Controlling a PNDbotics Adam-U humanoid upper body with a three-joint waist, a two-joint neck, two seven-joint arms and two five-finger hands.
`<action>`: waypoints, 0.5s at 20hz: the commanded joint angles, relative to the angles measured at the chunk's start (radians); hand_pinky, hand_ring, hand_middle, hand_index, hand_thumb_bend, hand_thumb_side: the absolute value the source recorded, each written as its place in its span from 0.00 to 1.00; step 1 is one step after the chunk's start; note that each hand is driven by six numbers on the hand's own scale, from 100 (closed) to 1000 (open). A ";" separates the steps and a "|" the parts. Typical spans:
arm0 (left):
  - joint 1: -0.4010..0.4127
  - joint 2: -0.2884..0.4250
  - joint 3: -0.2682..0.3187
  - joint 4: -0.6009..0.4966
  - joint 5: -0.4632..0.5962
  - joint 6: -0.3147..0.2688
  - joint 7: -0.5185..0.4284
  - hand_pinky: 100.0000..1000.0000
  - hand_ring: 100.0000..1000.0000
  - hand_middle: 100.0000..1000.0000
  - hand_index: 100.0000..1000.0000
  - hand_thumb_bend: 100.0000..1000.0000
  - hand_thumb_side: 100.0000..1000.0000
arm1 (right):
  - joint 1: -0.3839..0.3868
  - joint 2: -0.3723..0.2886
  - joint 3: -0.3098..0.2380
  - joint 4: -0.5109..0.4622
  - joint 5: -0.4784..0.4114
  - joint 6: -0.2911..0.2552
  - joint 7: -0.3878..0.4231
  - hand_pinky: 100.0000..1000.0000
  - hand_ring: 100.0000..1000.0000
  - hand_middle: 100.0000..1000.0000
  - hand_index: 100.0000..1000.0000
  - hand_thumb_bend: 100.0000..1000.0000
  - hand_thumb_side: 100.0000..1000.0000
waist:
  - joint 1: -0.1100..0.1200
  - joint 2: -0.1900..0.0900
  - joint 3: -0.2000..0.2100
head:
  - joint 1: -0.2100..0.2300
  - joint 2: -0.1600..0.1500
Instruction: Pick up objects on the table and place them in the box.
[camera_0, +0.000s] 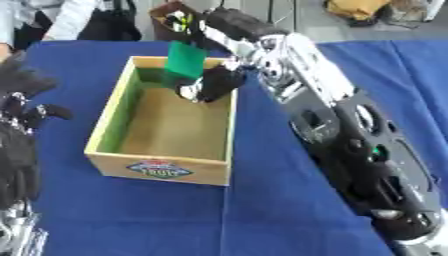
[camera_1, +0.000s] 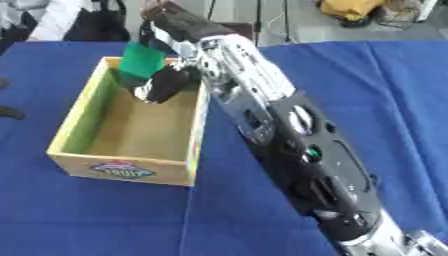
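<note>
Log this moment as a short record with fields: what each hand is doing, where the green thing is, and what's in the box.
right hand: over the far end of the box, fingers curled on the green item
green block: upright, above the box's far wall, not yet released
open wooden box with a label on its front: on the blue tablecloth; visible floor bare
left hand: at the left edge, fingers up, holding nothing

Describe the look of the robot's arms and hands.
The right arm is a chain of black housings with round openings, a small green light on one, and silver metal joints nearer the wrist. The right hand is black. The left hand, at the left edge, is black too, with silver metal below it.
</note>
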 joint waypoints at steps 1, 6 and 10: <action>-0.012 0.010 -0.004 -0.017 0.004 -0.002 -0.005 0.43 0.72 0.87 0.70 0.00 0.98 | -0.025 0.032 -0.017 0.056 0.042 -0.001 -0.027 0.75 0.65 0.26 0.34 0.00 0.30 | 0.002 -0.017 0.004 | -0.006 -0.008; -0.015 0.010 -0.004 -0.017 0.005 -0.004 -0.005 0.43 0.72 0.87 0.70 0.00 0.98 | -0.027 0.064 -0.024 0.148 0.078 -0.017 -0.057 0.75 0.65 0.26 0.35 0.00 0.29 | 0.001 -0.013 0.006 | -0.010 -0.009; -0.016 0.010 -0.005 -0.017 0.005 -0.004 -0.007 0.43 0.72 0.87 0.70 0.00 0.98 | -0.031 0.088 -0.025 0.208 0.094 -0.026 -0.062 0.75 0.65 0.27 0.35 0.00 0.28 | -0.001 -0.011 0.009 | -0.013 -0.011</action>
